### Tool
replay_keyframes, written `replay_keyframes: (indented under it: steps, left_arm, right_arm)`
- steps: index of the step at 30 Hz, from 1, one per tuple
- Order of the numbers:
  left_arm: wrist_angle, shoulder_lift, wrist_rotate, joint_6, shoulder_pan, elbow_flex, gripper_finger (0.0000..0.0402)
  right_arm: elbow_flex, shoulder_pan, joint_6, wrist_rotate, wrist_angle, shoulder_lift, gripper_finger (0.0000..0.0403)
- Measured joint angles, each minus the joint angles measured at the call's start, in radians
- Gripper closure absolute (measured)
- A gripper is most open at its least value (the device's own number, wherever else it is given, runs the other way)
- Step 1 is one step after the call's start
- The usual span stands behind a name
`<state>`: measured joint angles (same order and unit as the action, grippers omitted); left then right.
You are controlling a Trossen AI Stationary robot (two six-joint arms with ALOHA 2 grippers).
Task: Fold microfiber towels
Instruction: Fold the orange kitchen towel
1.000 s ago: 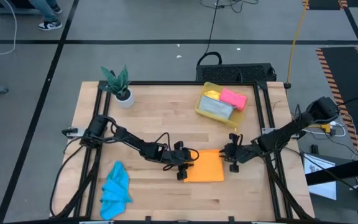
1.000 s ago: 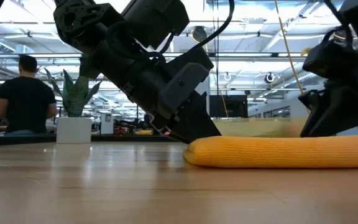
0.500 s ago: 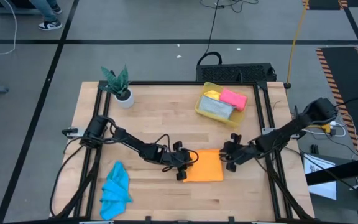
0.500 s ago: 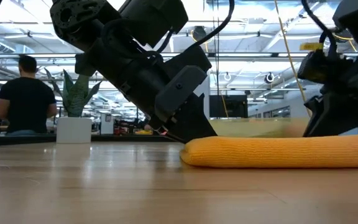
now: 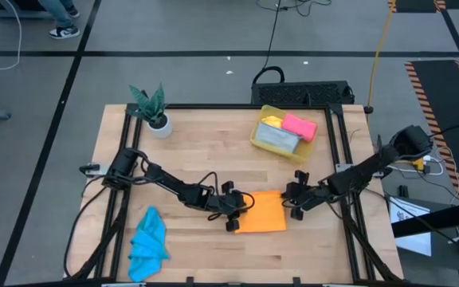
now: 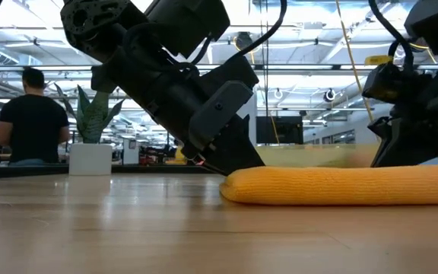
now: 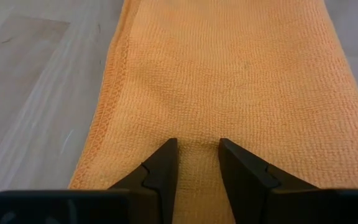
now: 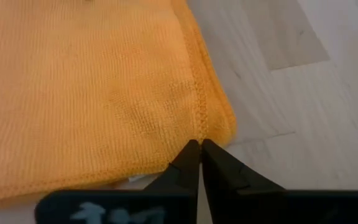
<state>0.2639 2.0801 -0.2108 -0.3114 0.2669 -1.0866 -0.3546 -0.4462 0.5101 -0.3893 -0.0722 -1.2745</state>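
Observation:
The orange towel (image 5: 265, 214) lies folded flat near the table's front middle; in the low view it shows as a thick roll (image 6: 341, 186). My left gripper (image 5: 237, 217) is at its left edge and my right gripper (image 5: 292, 203) is at its far right corner, the left part open over it, the right shut on it. A crumpled blue towel (image 5: 148, 243) lies at the front left. Pink (image 5: 300, 126), yellow (image 5: 271, 121) and grey (image 5: 277, 140) towels lie in the yellow bin (image 5: 259, 127). My left gripper (image 7: 196, 163) has a narrow ridge of the orange towel (image 7: 196, 149) between its two fingers, just inside the hemmed left edge. The fingers slant down from the table's left. The towel lies on the table. How many layers are between the fingers cannot be told. My right gripper (image 8: 199, 149) has its fingertips together on the towel's hem (image 8: 201, 127), right by the far right corner. The fingers slant down from the table's right. The corner lies on the table. One layer or several, I cannot tell.
A potted plant (image 5: 154, 112) stands at the far left corner. The bin stands at the far right. Bare wood lies between the two towels and along the front edge. A person (image 6: 30, 114) sits in the room beyond the table.
My right gripper has rolled a little about its own line while staying at the towel's far right corner. The towel lies as it did.

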Motion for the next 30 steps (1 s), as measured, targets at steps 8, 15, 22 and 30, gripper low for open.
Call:
replay_keyframes:
  steps: [8,15,22,30]
  left_arm:
    - [-0.053,-0.052,-0.046,0.019,0.027,0.003,0.0279]
    - [-0.061,-0.052,-0.107,0.02,0.038,0.003,0.0279]
    - [-0.072,-0.052,-0.251,0.017,0.047,0.002,0.0279]
    - [-0.171,-0.058,-0.466,-0.166,0.039,0.002,0.0279]
  right_arm:
    - [0.0,-0.001,-0.021,0.002,0.092,0.132,0.04]
    - [-0.002,-0.003,-0.09,-0.032,0.005,0.154,0.0401]
    - [0.008,0.028,-0.052,-0.056,0.017,0.093,0.0401]
    - [0.009,0.034,-0.047,-0.056,0.008,0.064,0.0401]
